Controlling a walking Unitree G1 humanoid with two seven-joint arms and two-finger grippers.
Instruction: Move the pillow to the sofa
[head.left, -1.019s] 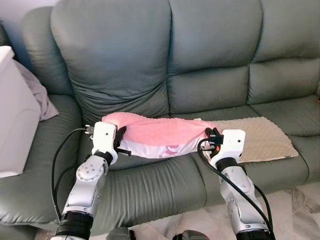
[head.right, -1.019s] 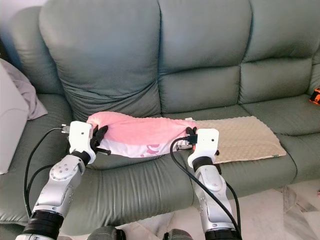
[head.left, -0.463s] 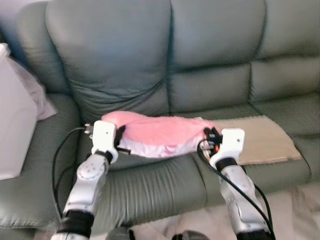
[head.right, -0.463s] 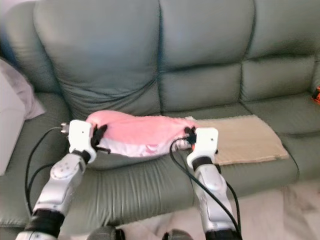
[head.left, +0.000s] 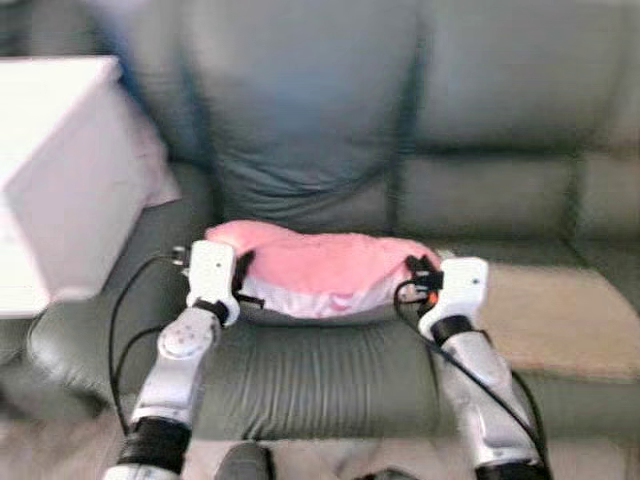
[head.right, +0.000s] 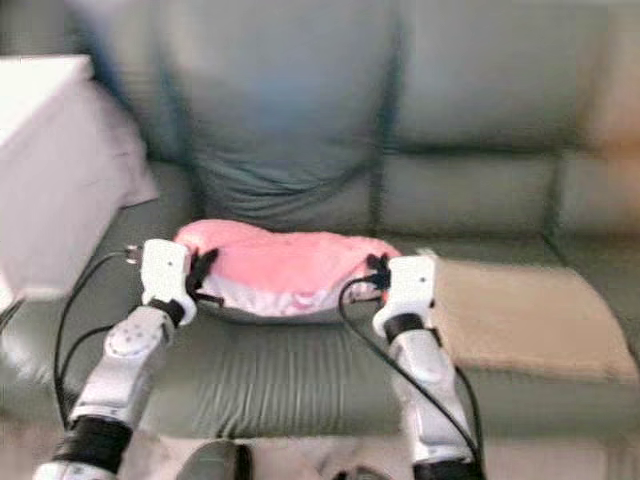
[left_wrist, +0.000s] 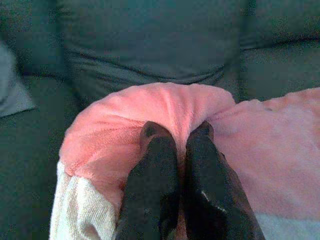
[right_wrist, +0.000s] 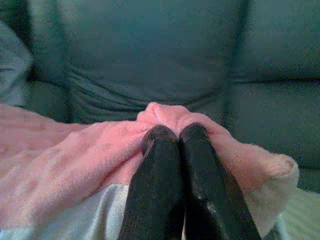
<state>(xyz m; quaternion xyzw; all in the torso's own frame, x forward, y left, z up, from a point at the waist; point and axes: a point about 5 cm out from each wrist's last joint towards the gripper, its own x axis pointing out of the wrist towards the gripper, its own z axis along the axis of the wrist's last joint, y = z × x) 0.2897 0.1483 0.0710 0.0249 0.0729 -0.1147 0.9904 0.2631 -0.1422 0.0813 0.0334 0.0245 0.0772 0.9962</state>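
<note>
Left gripper (left_wrist: 176, 137): my two black fingers are pressed together on a fold of the pink pillow (head.left: 325, 270) at its left end.
Right gripper (right_wrist: 175, 134): the same, pinching a ridge of plush at the pillow's right end.
Pillow: slung between my two grippers, sagging a little in the middle, over the front of the green sofa (head.left: 300, 370) seat; whether its underside touches the cushion I cannot tell.
Around it: a beige mat (head.right: 520, 320) lies on the seat just to my right; a white box (head.left: 55, 180) stands at my left.
Step in hand: carrying the pillow in over the seat, I judge, with the release not yet made.
Next move: lower both ends evenly until the cushion bears the weight, then part both pairs of fingers.
Hard to make out: the head views are blurred, so seams and edges are soft; my fingertips are buried in plush.
</note>
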